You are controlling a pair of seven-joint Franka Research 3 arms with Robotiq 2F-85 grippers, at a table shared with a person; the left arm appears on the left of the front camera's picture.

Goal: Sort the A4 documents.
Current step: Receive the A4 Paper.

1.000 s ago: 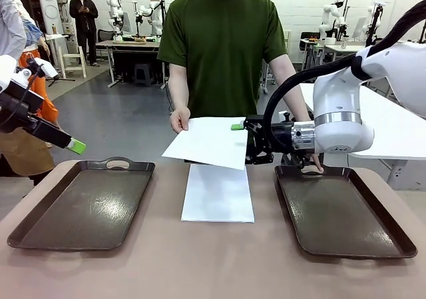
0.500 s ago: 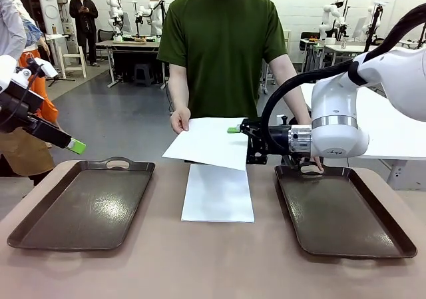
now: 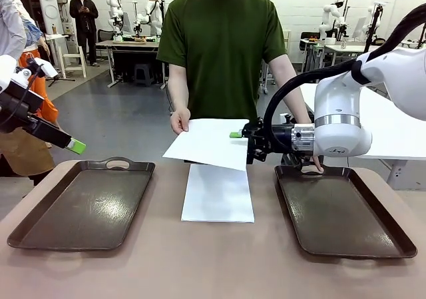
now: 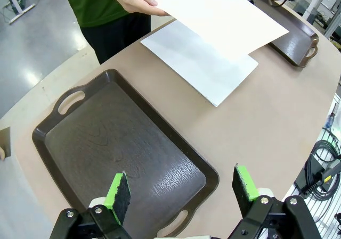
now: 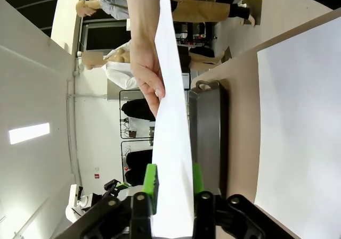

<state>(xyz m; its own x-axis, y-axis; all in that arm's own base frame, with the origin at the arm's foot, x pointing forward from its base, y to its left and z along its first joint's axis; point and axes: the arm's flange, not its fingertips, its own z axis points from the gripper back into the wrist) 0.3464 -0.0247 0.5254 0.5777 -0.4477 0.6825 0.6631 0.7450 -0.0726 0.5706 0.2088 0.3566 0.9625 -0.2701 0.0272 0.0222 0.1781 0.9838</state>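
Note:
A person's hand holds one white A4 document in the air over the table's far middle. My right gripper reaches in from the right and is closing on that sheet's right edge; in the right wrist view the sheet runs between the green pads of this gripper. A second A4 document lies flat on the table below it. My left gripper hangs open at the far left, above the left tray, with nothing between its fingers.
Two dark brown handled trays, the left tray and the right tray, flank the flat sheet. The person's other hand rests at the right tray's far handle. The table's front edge lies near.
My right gripper's jaws have nearly closed around the right edge of the held sheet. The left arm and the flat sheet have not moved.

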